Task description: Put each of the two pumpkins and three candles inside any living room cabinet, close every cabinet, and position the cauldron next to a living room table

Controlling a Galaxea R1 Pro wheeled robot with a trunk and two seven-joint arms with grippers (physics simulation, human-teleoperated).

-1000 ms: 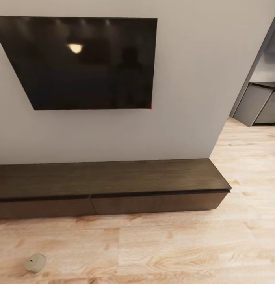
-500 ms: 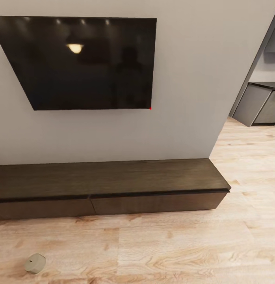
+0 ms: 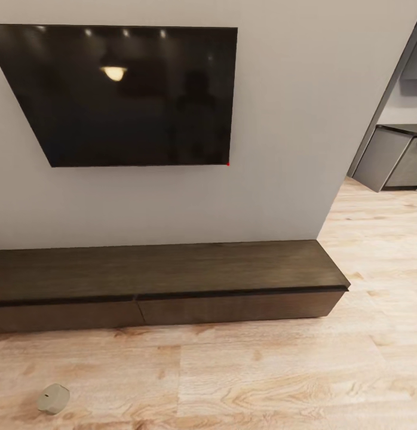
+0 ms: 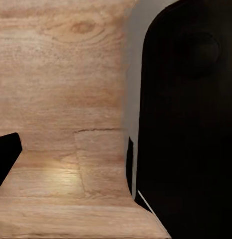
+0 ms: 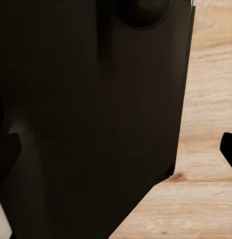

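A short pale grey-white candle lies tipped on the light wood-plank floor, in front of the long dark-brown wooden cabinet, whose length runs along the wall, drawers closed. The right jaws are apart.

The cabinet stands on the floor against the wall, with the TV mounted on that wall directly above its left portion. One candle lies on the floor in front of the cabinet's left end, well apart from it. Right of the wall's end, an opening leads to kitchen counters further back.
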